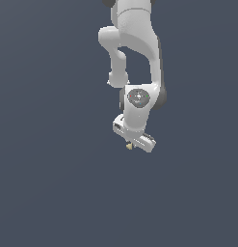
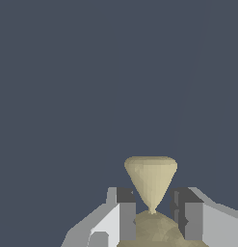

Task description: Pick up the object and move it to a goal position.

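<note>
The object (image 2: 151,177) is a pale yellow-tan piece, pinched in the middle. One cone-shaped lobe sticks out past the fingertips; the other lobe sits between the two fingers (image 2: 126,217). My gripper (image 2: 152,197) is shut on it, with both pads against the lower lobe. In the exterior view the object (image 1: 129,146) shows as a tiny tan speck just under the white hand. The gripper (image 1: 130,143) points downward at the view's middle, and its fingers are mostly hidden by the hand.
The white arm (image 1: 132,43) comes down from the top middle of the exterior view. All around is a plain dark blue-grey surface (image 1: 53,183) with nothing else showing on it.
</note>
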